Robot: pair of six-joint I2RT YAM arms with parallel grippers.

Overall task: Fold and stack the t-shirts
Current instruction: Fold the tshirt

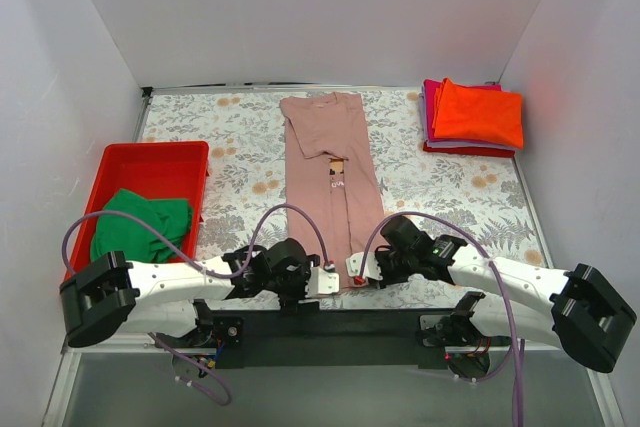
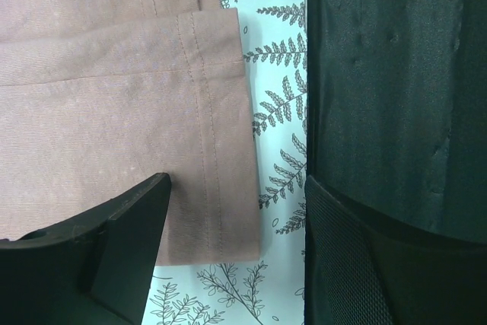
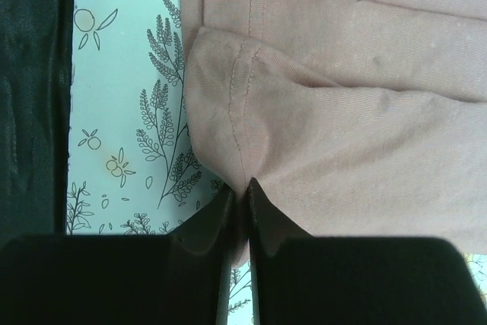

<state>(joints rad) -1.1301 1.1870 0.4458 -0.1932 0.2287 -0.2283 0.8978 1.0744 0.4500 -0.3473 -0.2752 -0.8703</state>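
Observation:
The dusty-pink t-shirt (image 1: 334,172) lies folded into a long strip down the middle of the table, its hem at the near end. My left gripper (image 1: 322,282) is open over the hem's near left corner (image 2: 221,188), with the cloth edge between the jaws. My right gripper (image 1: 357,275) is shut on the hem's near right corner (image 3: 243,150), and the cloth bunches up at the fingertips. The green t-shirt (image 1: 140,222) lies crumpled in the red tray. Folded orange (image 1: 480,112) and magenta (image 1: 432,97) t-shirts are stacked at the far right.
The red plastic tray (image 1: 150,162) stands at the left of the floral tablecloth (image 1: 250,147). White walls enclose the table on three sides. A black bar at the near edge joins the arm bases (image 1: 330,332).

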